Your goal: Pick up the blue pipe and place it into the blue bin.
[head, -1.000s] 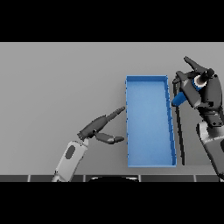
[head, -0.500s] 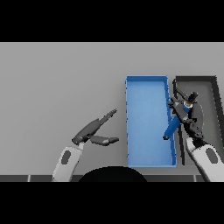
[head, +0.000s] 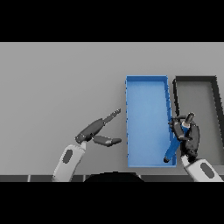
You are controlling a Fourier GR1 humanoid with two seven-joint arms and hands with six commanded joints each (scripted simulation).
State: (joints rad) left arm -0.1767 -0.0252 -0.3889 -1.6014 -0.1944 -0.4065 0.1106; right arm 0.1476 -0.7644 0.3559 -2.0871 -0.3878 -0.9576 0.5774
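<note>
While you read these lines, keep your eye on the lower right of the frame.

Pipe: the blue pipe (head: 173, 146) slants from upper right to lower left, its lower end dipping inside the right wall of the blue bin (head: 146, 122), near the bin's lower right corner.

Right robot hand: the right robot hand (head: 187, 135) has its fingers curled round the pipe's upper end, so the pipe runs down and left from the hand, over the bin wall.

Key relation: you have the pipe's long axis tilted across the rim, not yet lying flat in the bin; the hand sits between the blue bin and the dark bin (head: 210, 109).

Left robot hand: the left robot hand (head: 98, 131) rests over the table (head: 57, 78) left of the bin, fingers straight, holding nothing, farther from the pipe.

Next, by my judgement: shift left, then release.
</note>
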